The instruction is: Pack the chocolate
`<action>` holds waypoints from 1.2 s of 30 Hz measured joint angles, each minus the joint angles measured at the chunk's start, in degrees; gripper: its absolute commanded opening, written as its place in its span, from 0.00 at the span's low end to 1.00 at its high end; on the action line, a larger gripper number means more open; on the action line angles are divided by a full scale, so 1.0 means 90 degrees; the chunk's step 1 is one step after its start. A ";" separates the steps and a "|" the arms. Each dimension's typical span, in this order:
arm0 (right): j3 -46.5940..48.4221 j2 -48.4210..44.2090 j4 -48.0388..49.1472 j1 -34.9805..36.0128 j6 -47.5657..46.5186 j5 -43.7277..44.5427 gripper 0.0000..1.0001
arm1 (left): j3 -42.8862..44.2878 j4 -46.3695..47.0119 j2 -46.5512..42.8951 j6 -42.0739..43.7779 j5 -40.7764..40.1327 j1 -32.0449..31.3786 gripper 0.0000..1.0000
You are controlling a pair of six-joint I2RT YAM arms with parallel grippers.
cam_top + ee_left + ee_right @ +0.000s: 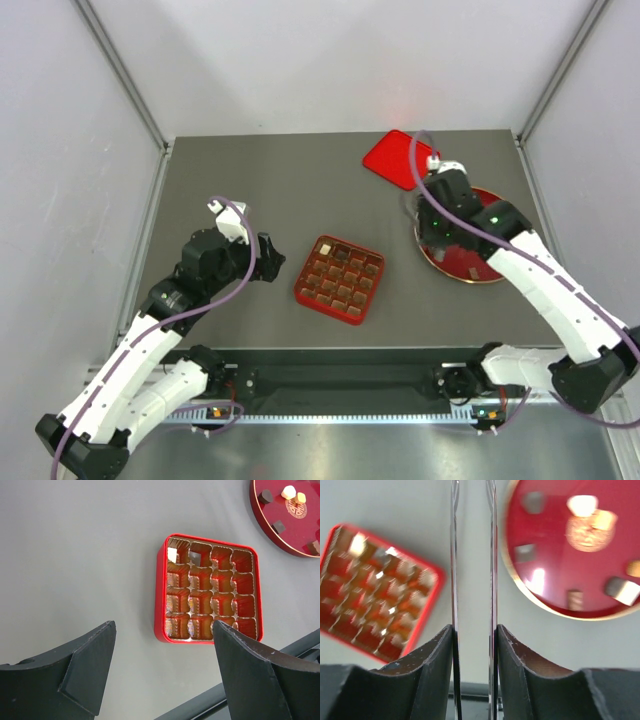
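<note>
The chocolate [288,492] is a handful of small bite-size pieces in dark brown, tan and cream-white. Most lie scattered on the round red plate [300,535] near the table's [75,555] right edge, with a cream piece and a tan piece just beside each other. One cream piece sits in a corner cell of the red gridded tray [160,595] mid-table, and what looks like a dark one fills the next cell. The left gripper [162,627] stands wide and holds nothing. The right gripper [472,555] has its blades narrowly apart with nothing between them.
</note>
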 measured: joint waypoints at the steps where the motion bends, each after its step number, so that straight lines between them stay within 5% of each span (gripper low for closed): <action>1: -0.0041 -0.0134 -0.0029 -0.0304 -0.0051 0.0053 0.39 | 0.0000 0.0000 0.0000 0.0000 0.0000 0.0000 0.84; 11: -0.0651 -0.0384 -0.0049 -0.1273 -0.0617 0.0087 0.43 | 0.0000 0.0002 -0.0002 0.0000 0.0000 0.0000 0.84; 36: -0.2064 0.0279 0.1450 -0.2050 -0.1316 -0.0561 0.42 | 0.0000 0.0002 0.0046 0.0017 -0.0168 0.0000 0.84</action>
